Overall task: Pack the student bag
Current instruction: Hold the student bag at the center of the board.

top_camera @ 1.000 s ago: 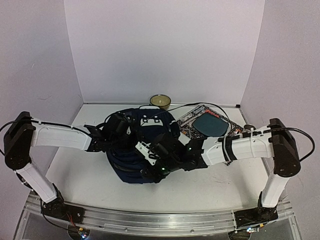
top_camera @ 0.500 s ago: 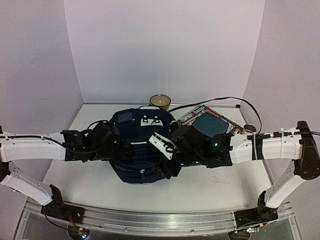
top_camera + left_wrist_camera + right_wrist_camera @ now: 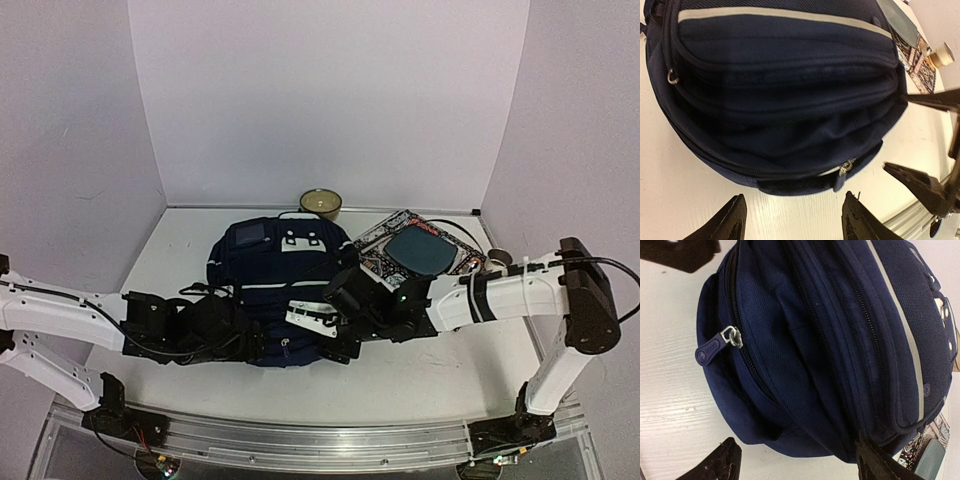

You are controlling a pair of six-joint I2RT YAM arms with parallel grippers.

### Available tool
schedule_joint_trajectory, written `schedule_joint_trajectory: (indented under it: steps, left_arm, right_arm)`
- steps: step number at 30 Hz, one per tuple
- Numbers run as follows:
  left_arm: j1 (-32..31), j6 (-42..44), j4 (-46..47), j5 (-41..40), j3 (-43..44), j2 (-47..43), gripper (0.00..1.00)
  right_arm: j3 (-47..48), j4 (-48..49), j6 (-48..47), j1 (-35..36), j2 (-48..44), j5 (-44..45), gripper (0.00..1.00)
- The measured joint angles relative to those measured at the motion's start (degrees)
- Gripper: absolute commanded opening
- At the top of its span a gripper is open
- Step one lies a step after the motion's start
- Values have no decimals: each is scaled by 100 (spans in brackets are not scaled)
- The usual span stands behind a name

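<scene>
The navy student bag [image 3: 270, 275] lies flat in the middle of the table, its white stripe across it. Its zips look closed. My left gripper [image 3: 256, 341] is open and empty at the bag's near left edge. In the left wrist view [image 3: 795, 222] its fingers straddle bare table just short of the bag [image 3: 785, 100] and a zip pull [image 3: 846, 168]. My right gripper [image 3: 336, 343] is open and empty at the bag's near right edge. In the right wrist view [image 3: 799, 462] one finger is beside the bag [image 3: 830, 340], and the same zip pull [image 3: 715, 346] shows.
A patterned book [image 3: 385, 240] with a dark teal oval case [image 3: 418, 250] on it lies right of the bag. An olive bowl [image 3: 321, 203] stands at the back wall. A roll of tape [image 3: 497, 258] sits at the far right.
Both grippers have come off the bag's top and moved toward the near edge, now low beside it. The bag has settled flatter, its upper part showing.
</scene>
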Motion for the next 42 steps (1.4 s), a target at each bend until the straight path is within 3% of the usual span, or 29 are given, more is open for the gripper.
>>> schedule_joint_trajectory:
  steps: [6,11,16,24,34,42]
  left_arm:
    - [-415,-319,4,-110,-14,94,66]
    - [-510,-413,107,-124,-16,443,65]
    - [-504,-409,584,-140,-18,640,63]
    - [-69,-202,1517,217,-23,1083,61]
    - [71,-30,1927,601,-23,1551,51]
    - [93,22,1968,617,-21,1713,9]
  right_arm:
    - [316,-30,-246,-128,384,-24,71]
    - [581,-150,-299,-256,499,-222,51]
    - [689,-118,-317,-404,516,-484,20]
    - [696,-104,-234,-462,627,-847,1]
    - [759,-134,-223,-496,700,-966,0]
    - [763,-138,-220,-563,700,-1107,0]
